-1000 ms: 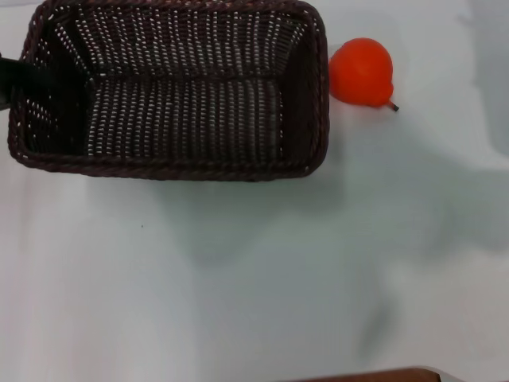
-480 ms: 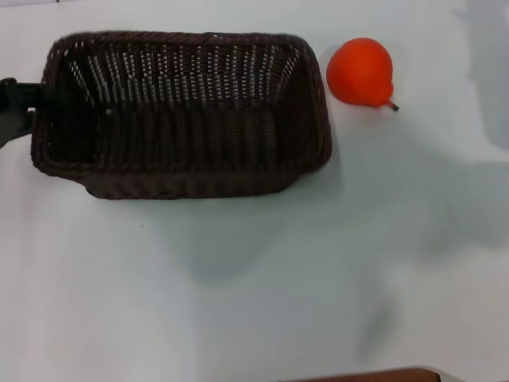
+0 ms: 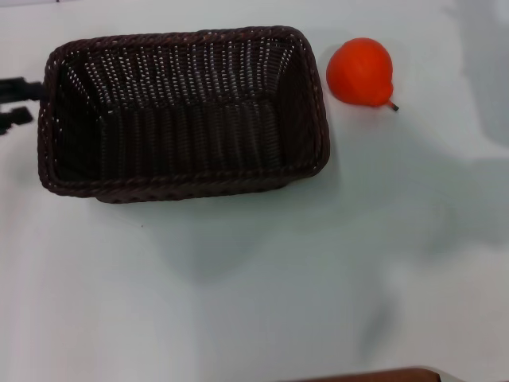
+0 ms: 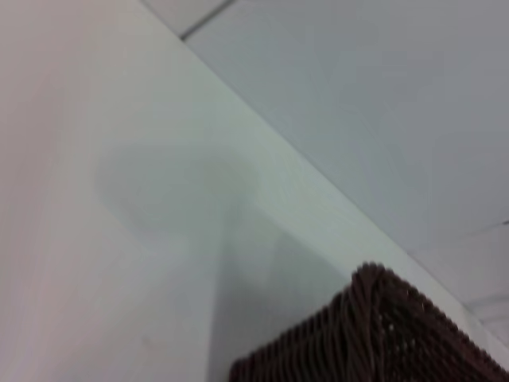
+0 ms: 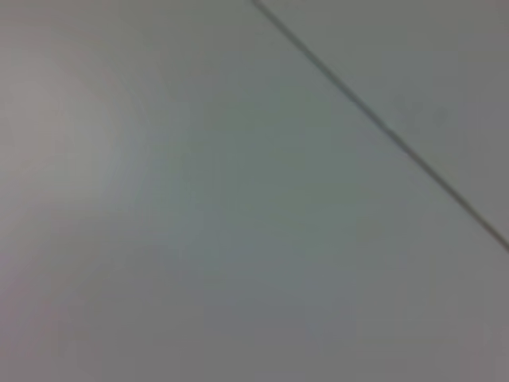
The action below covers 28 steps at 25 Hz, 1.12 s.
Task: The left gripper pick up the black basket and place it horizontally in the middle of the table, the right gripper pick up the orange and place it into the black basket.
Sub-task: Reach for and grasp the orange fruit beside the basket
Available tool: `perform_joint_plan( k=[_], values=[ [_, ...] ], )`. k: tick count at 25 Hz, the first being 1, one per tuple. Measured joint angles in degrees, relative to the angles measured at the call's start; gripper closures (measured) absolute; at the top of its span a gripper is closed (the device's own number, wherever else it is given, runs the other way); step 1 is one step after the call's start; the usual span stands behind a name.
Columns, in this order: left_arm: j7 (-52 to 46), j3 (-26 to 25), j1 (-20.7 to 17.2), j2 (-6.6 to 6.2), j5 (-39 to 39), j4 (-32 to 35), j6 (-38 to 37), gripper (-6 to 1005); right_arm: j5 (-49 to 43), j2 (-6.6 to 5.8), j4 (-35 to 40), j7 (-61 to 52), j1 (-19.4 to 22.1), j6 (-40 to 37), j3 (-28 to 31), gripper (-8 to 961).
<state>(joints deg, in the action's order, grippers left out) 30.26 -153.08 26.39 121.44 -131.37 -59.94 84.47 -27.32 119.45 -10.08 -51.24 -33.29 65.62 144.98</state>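
Observation:
The black basket point(image 3: 184, 185) rests flat on the white table point(image 3: 254, 278), long side across the head view, open side up and nothing in it. The left gripper point(image 3: 22, 101) is at the far left edge, just beside the basket's left rim, with two black fingers apart and holding nothing. A corner of the basket also shows in the left wrist view point(image 4: 382, 334). The orange point(image 3: 361, 72) lies on the table just right of the basket's far right corner, its dark stem pointing right. The right gripper is out of view.
Part of a brown, round-ended object point(image 3: 374, 376) shows at the near edge. A soft shadow falls on the table at the right. The right wrist view shows only a plain grey surface with a dark seam line point(image 5: 382, 127).
The basket has tipped back level and settled flat on the table. The left gripper has let go of its left rim and drawn back to the left. The orange has not moved.

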Motion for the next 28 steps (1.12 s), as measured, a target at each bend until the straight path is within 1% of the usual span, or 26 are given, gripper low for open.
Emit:
perform_joint_plan(
  k=[1,3,4,5,6,7,9,10,12,14,15,16,17,19,21,23,25,28],
  values=[
    [0.14,-0.26,-0.01,-0.54,0.3,0.02,0.27,476,-0.02,-0.1,-0.3,0.0,0.06,0.0,-0.86,30],
    [0.49,-0.76,-0.16,-2.0,1.72,0.06,1.4,466,-0.08,-0.53,-1.12,-0.22,0.39,-0.36,-3.2,34],
    [1.06,-1.2,-0.67,-3.77,4.52,0.08,2.94,461,-0.16,-1.3,-2.0,-1.5,0.71,-1.51,-5.92,36],
    [1.06,-1.2,-0.67,-3.77,4.52,0.08,2.94,456,-0.21,-1.79,-2.41,-2.32,0.82,-2.16,-7.22,38],
    [1.81,-1.84,-1.14,-4.71,6.82,0.09,3.57,451,-0.21,-1.79,-2.41,-2.32,0.82,-2.16,-7.22,39],
    [2.82,-2.82,-1.61,-5.42,9.17,0.13,3.89,446,-0.62,-2.54,-2.87,-3.74,0.98,-2.91,-8.97,41],
    [6.79,-5.15,-2.42,-5.94,15.26,0.8,4.23,436,-2.62,-4.36,-3.86,-6.96,1.22,-3.92,-12.77,45],
    [10.35,-6.46,-2.89,-6.08,19.38,1.58,4.48,431,-5.09,-5.57,-4.64,-9.09,1.31,-4.21,-15.07,47],
    [18.14,-8.12,-3.47,-5.94,25.95,3.67,4.7,421,-11.11,-7.8,-6.55,-13.42,1.36,-4.45,-18.92,50],
    [29.95,-8.96,-4.1,-5.12,33.37,6.69,4.83,411,-20.09,-10.43,-9.45,-19.48,1.31,-4.39,-22.29,54],
    [34.65,-9.02,-4.29,-4.71,35.57,7.69,4.87,405,-24.49,-11.39,-10.95,-22.56,1.25,-4.19,-23.31,56],
    [41.44,-9.06,-4.56,-3.63,39.04,9.35,4.74,400,-29.35,-12.25,-12.62,-26.02,1.21,-3.88,-24.04,57],
    [44.86,-9.08,-4.6,-3.19,40.73,10.06,4.57,395,-35.2,-13.14,-14.92,-29.8,1.17,-3.38,-24.66,59],
    [54.57,-9.15,-4.71,-1.36,44.69,12.0,3.75,385,-47.2,-14.63,-19.78,-38.75,1.05,-1.67,-24.84,63],
    [60.23,-9.11,-4.47,-0.22,46.43,13.0,2.34,375,-58.38,-15.73,-24.18,-47.85,0.84,0.75,-24.47,66],
    [62.21,-8.77,-4.06,0.23,46.84,13.5,0.64,365,-67.07,-16.62,-28.37,-55.57,0.42,3.13,-24.16,70],
    [62.6,-8.49,-3.63,0.25,46.86,14.16,-0.78,355,-73.71,-17.15,-31.48,-60.85,-0.28,5.47,-23.79,74],
    [62.68,-8.47,-2.86,-0.24,47.01,16.04,-2.09,340,-84.14,-17.29,-35.29,-67.47,-2.11,8.37,-22.88,79]
  ],
)
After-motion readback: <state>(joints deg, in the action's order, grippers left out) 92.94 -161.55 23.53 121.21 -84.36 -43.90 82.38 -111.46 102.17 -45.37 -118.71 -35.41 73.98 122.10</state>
